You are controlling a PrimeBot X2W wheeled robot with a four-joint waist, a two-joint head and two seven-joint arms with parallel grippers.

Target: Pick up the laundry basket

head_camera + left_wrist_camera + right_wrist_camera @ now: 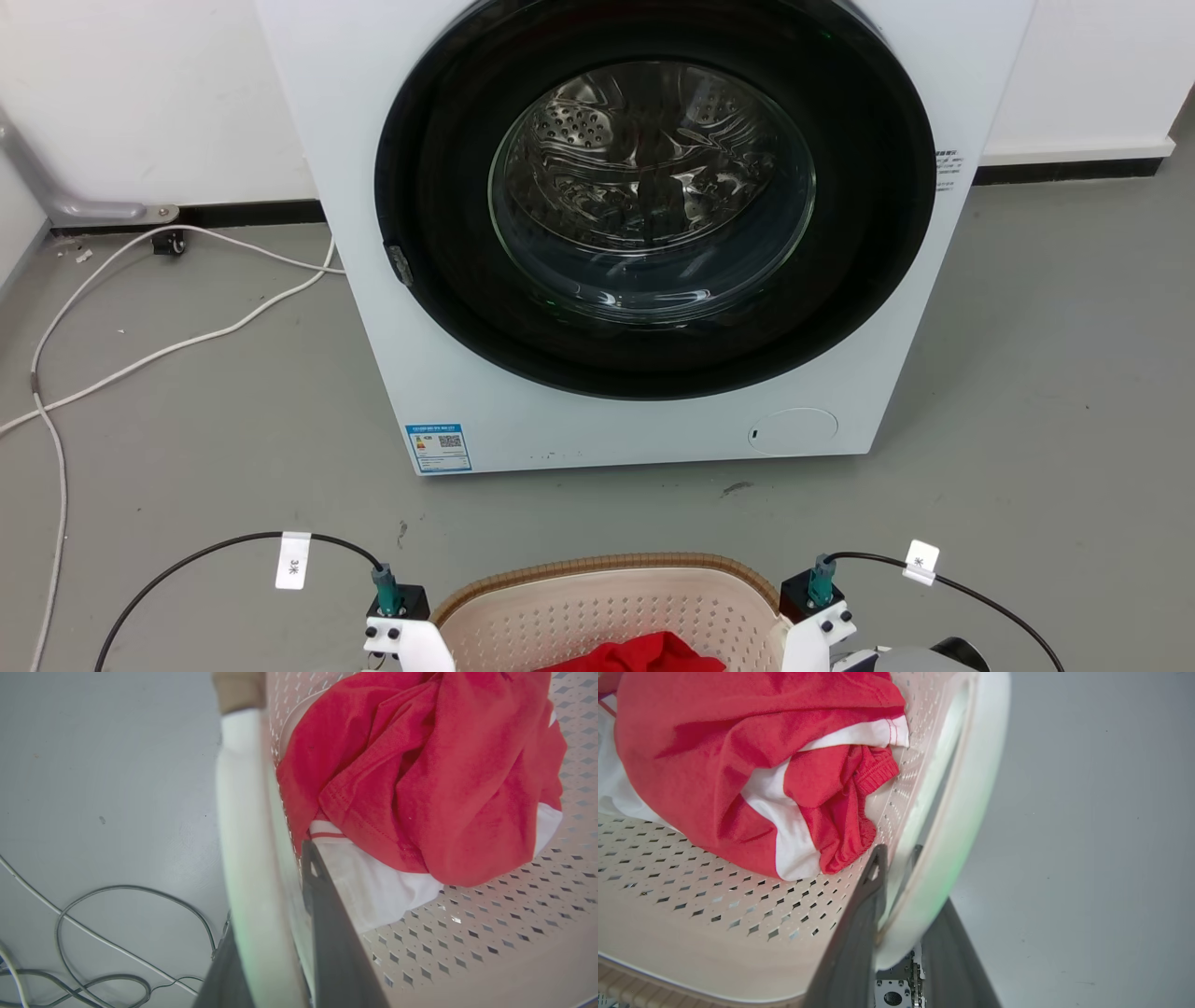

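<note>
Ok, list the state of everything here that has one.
washing machine door, shut.
laundry basket, holding red and white clothes.
left gripper, shut on the basket's left handle.
right gripper, shut on the basket's right handle.

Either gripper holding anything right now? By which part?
Both appear to hold the laundry basket: left gripper clamps the left handle, right gripper clamps the right handle. Each has one finger inside the basket wall and one outside.

You have one laundry basket (607, 602) and one washing machine (644, 233). You also have one red-and-white clothing bundle (420, 774).
</note>
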